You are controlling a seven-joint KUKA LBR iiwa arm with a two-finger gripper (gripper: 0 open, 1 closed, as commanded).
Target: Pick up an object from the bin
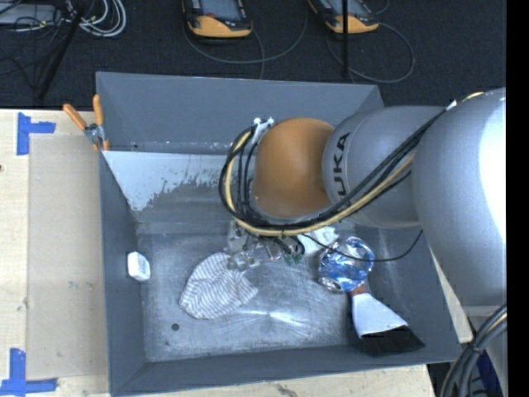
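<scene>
My pincer [242, 253], spread or pressed together I cannot tell, hangs at the upper-right edge of the crumpled striped cloth [215, 294], which lies mid-floor in the grey bin [116, 304], stretching down-left.

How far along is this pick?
Done: the gripper is low in the bin, at the upper edge of the striped grey cloth. In hand: nothing looks lifted; the cloth lies on the bin floor. Left: closing on a thing and raising it out.
</scene>
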